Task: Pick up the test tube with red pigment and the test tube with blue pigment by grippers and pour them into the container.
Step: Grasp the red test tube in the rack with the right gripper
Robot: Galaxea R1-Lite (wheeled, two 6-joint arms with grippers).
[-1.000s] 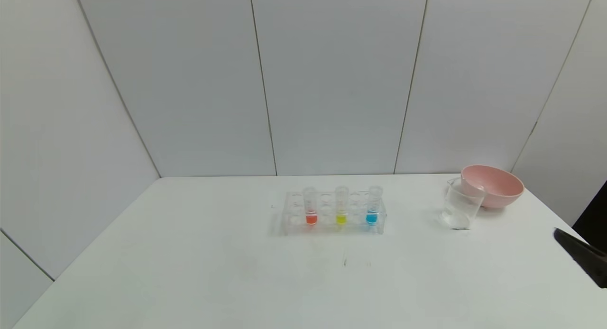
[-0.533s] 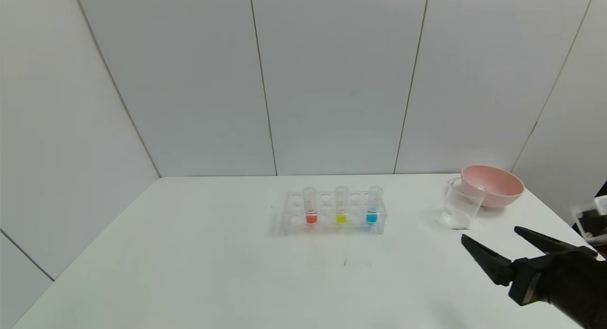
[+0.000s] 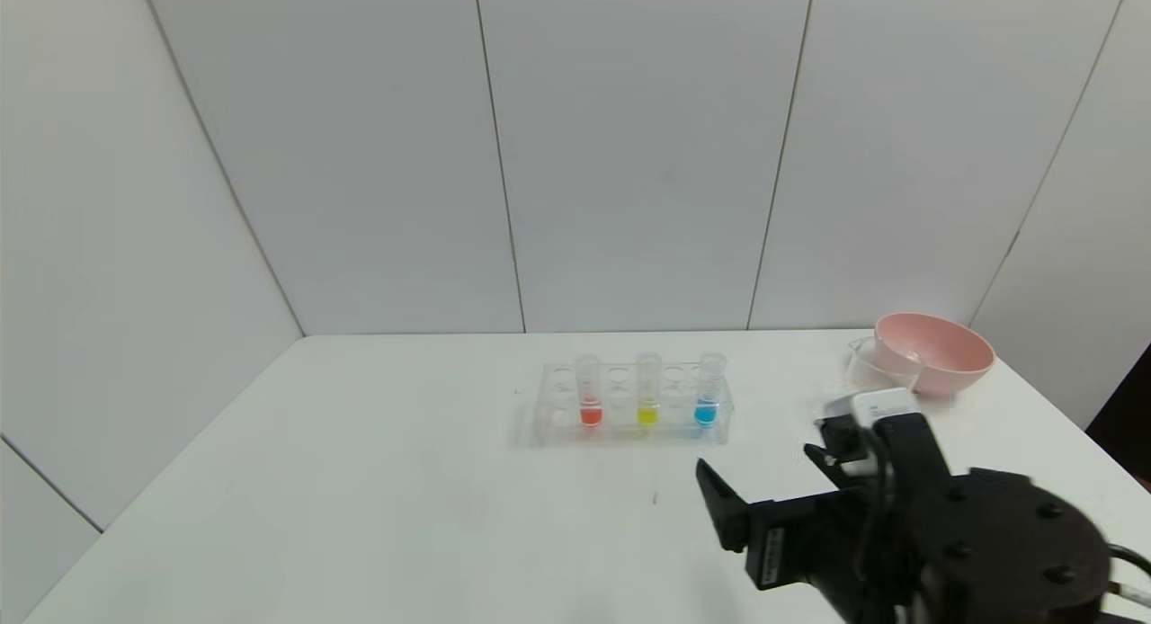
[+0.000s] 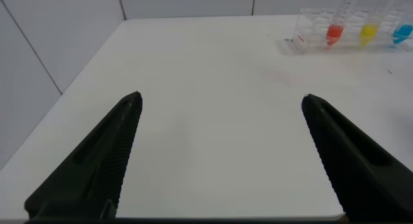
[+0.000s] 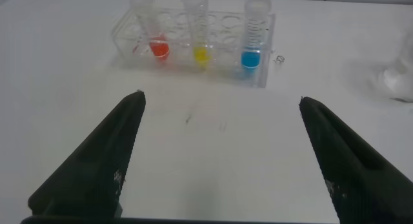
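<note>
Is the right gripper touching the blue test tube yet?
Apart. The right wrist view shows bare table between the open right gripper and the blue test tube.

White counter [image 3: 360, 480]: clear tube rack [image 3: 629, 426] at centre; container [image 3: 865, 356] and pink bowl [image 3: 935, 350] to rack's right, touching.

The left claw [image 4: 219, 101] hangs above the white bench [image 4: 213, 127], its two black fingers [image 4: 97, 166] spread wide and holding nothing. Far off stands a clear rack [image 4: 310, 37] with the red tube [image 4: 334, 27], a yellow tube [image 4: 368, 29] and the blue tube [image 4: 402, 33].
</note>
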